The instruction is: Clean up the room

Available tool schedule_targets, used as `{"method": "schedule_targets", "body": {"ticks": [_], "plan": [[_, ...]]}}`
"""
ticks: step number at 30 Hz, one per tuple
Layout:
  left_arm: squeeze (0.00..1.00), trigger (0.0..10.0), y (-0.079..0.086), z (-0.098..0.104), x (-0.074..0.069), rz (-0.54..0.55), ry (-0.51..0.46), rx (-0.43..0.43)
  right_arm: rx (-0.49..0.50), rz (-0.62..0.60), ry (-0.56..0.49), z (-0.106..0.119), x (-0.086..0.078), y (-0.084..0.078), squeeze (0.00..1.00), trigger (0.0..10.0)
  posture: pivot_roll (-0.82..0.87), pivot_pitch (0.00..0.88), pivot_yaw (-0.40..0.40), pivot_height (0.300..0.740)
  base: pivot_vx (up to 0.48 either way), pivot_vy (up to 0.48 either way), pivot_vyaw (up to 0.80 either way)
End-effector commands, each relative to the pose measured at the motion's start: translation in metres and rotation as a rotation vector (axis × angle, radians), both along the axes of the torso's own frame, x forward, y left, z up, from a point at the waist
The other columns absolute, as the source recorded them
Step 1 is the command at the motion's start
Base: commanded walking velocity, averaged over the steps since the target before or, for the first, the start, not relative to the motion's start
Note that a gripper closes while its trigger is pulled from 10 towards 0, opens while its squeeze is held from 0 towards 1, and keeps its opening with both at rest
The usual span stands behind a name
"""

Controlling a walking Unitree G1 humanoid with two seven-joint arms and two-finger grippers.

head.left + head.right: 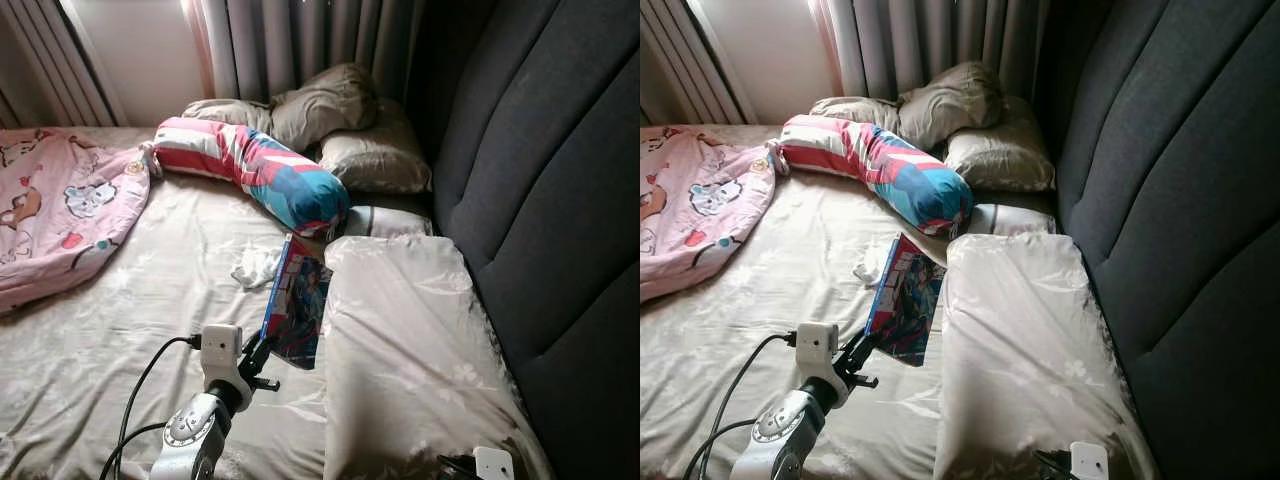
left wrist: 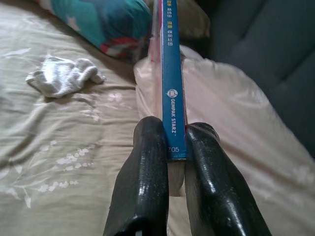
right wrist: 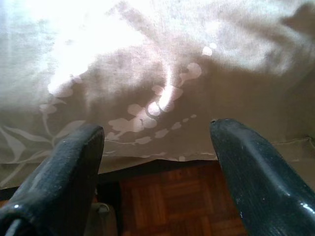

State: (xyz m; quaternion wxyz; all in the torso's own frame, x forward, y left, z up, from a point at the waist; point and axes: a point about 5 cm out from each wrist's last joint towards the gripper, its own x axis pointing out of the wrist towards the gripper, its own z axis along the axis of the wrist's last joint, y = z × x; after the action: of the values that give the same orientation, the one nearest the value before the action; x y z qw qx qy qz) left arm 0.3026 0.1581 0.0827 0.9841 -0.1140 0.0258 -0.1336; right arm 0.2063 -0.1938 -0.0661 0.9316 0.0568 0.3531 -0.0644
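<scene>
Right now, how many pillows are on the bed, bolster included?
5, possibly more hidden. Striped bolster lies across the middle. Three beige pillows bunch at the curtain: left, top, right. A long beige pillow lies along the headboard.

A thin blue-spined comic book is held in my left gripper above the beige floral bedsheet, the long satin pillow at its 3 o'clock; crumpled white sock at 10, striped bolster at 12.
</scene>
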Motion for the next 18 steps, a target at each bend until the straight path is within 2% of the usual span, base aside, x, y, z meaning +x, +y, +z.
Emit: {"method": "schedule_targets", "body": {"ticks": [1, 5, 6, 8, 11, 16, 18], "plan": [[0.0, 10.0, 0.008, 0.007, 0.002, 0.057, -0.027, -0.079, -0.003, 0.003, 0.013, -0.003, -0.006, 0.0, 0.0, 10.0, -0.01, 0.153, -0.036, 0.734, 0.0, 0.0, 0.0], [0.0, 10.0, 0.021, -0.001, 0.001, 0.124, 0.045, -0.31, -0.011, 0.013, -0.002, -0.002, -0.005, 0.0, 0.0, 10.0, -0.02, 0.153, -0.037, 0.734, 0.0, 0.0, 0.0], [0.0, 10.0, 0.021, -0.001, 0.001, 0.124, 0.045, -0.31, -0.011, 0.013, -0.002, -0.002, -0.005, 0.0, 0.0, 10.0, -0.02, 0.153, -0.037, 0.734, 0.0, 0.0, 0.0], [0.0, 10.0, 0.023, -0.004, 0.0, 0.117, 0.064, -0.375, -0.01, 0.011, -0.004, -0.002, -0.005, -0.001, 0.0, 10.0, -0.01, 0.154, -0.039, 0.734, 0.0, 0.0, 0.0], [0.0, 10.0, 0.026, -0.008, -0.002, 0.102, 0.083, -0.386, -0.01, 0.01, -0.006, -0.002, -0.005, -0.001, 0.0, 10.0, -0.01, 0.155, -0.041, 0.734, 0.0, 0.0, 0.0], [0.0, 10.0, 0.033, -0.005, -0.002, 0.054, 0.083, -0.312, -0.009, 0.013, -0.01, -0.001, -0.005, -0.002, 0.0, 10.0, -0.01, 0.157, -0.044, 0.734, 0.0, 0.0, 0.0], [0.0, 10.0, 0.032, -0.003, -0.001, 0.039, 0.079, -0.31, -0.009, 0.014, -0.01, -0.001, -0.005, -0.002, 0.0, 10.0, -0.01, 0.157, -0.044, 0.734, 0.0, 0.0, 0.0]]}}
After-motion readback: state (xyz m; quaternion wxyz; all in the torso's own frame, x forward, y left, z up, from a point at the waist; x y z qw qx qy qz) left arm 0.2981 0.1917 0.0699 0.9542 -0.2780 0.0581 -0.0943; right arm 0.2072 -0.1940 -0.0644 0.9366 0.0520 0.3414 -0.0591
